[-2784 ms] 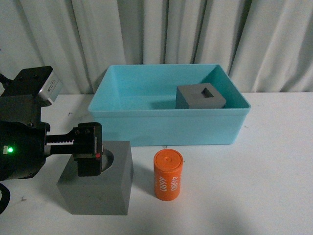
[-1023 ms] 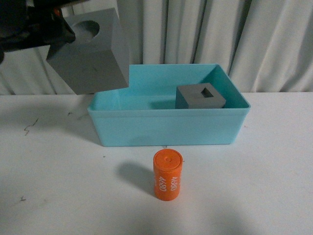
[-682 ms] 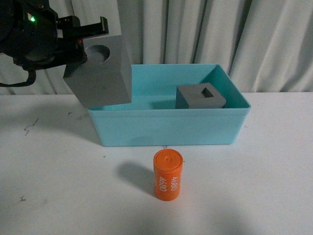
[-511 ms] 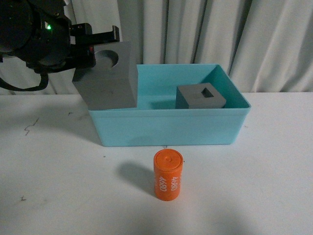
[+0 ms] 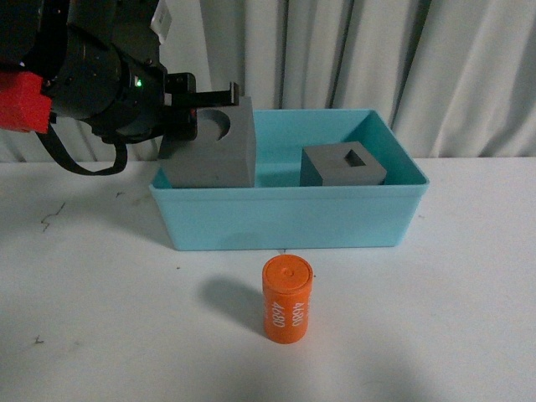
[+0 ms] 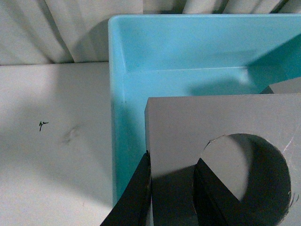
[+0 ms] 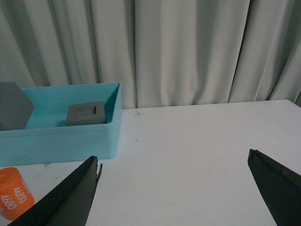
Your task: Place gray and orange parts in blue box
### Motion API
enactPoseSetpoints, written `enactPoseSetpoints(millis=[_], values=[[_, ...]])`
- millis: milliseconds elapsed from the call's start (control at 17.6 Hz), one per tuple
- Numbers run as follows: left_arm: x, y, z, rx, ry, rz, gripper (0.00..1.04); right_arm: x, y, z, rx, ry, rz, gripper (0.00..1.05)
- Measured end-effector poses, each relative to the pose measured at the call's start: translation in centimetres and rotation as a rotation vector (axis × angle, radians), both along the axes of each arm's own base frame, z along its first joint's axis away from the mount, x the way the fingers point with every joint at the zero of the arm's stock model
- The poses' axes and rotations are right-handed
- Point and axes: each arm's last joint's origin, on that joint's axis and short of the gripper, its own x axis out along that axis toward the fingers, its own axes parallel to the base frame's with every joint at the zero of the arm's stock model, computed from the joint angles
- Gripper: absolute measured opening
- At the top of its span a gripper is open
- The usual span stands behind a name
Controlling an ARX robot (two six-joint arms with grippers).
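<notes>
My left gripper (image 5: 205, 105) is shut on the gray cube with the round recess (image 5: 213, 155), one finger outside its wall and one inside the recess. The cube (image 6: 188, 122) hangs over the left end of the blue box (image 5: 285, 194), its lower edge about level with the front rim. The gray cube with the square hole (image 5: 343, 167) sits inside the box at the right. The orange cylinder (image 5: 288, 299) stands on the table in front of the box. My right gripper (image 7: 174, 157) is open over bare table, right of the box (image 7: 61, 136).
A pale curtain (image 5: 335, 59) hangs close behind the box. The white table (image 5: 469, 276) carries small dark marks (image 5: 50, 218) at the left. In the right wrist view the orange cylinder (image 7: 11, 193) sits just left of one finger.
The left gripper lifted the round-recess cube off the table, raised it high at the left, then carried it right and down over the box's left end.
</notes>
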Motion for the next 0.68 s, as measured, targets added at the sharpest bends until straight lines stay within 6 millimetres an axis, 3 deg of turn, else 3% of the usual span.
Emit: enactPoseSetpoints(millis=[682], values=[[1.4, 0.5, -1.6, 0.056, 0.026, 0.003, 0.19, 0.0, 0.0, 0.0, 0.0, 0.0, 0.0, 0.98]])
